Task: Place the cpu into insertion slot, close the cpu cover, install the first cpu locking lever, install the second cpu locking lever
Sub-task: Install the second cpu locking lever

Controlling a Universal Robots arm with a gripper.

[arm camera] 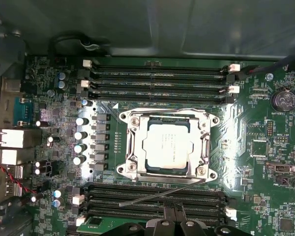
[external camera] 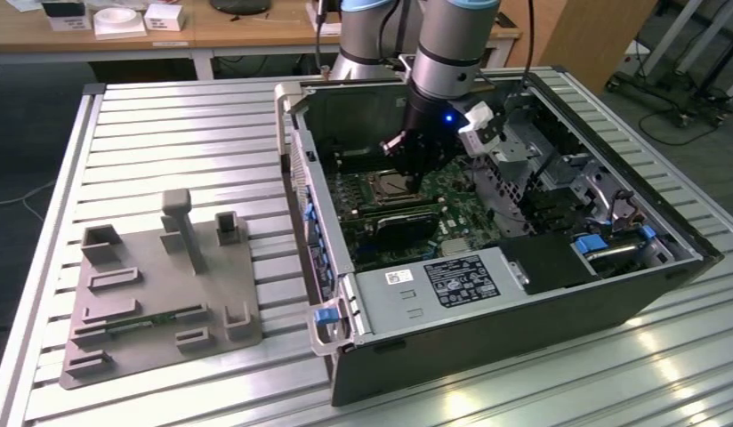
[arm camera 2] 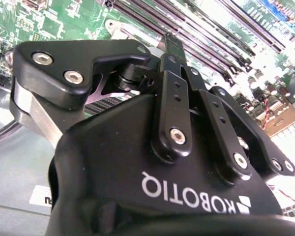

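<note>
Open computer case (external camera: pixel 509 311) lying on its side on the slatted metal counter (external camera: pixel 165 133), side panel off. Inside, toward the exterior view's left, a green motherboard (external camera: pixel 455 233); toward the exterior view's right, grey metal drive cages (external camera: pixel 544 156) and blue clips (external camera: pixel 590 243); along the near edge, a grey box with a white label (external camera: pixel 450 285). Reaching down into the case from above, the robot arm, with the gripper (external camera: pixel 405 149) hanging just over the board near the insertion slot (external camera: pixel 393 185). Jaws seen from behind in the second wrist view and partly at the frame's edge in the first wrist view; they are clenched shut, and nothing seen between them. In the first wrist view, the cpu (arm camera: pixel 167 145) sitting flat in the insertion slot (arm camera: pixel 163 168), silvery top up. Lying down over it, the cpu cover (arm camera: pixel 200 142), framing the chip through its square cut-out. Just beside the slot, one thin locking lever (arm camera: pixel 162 192) slanting loose across the neighbouring memory slots (arm camera: pixel 157 204). More memory slots (arm camera: pixel 157 73) on the slot's other side. Well apart from the case, at the exterior view's left, a grey holder tray (external camera: pixel 153 294) on the counter, with upright posts and shallow pockets; in one pocket, a narrow green board strip (external camera: pixel 141 320).
</note>
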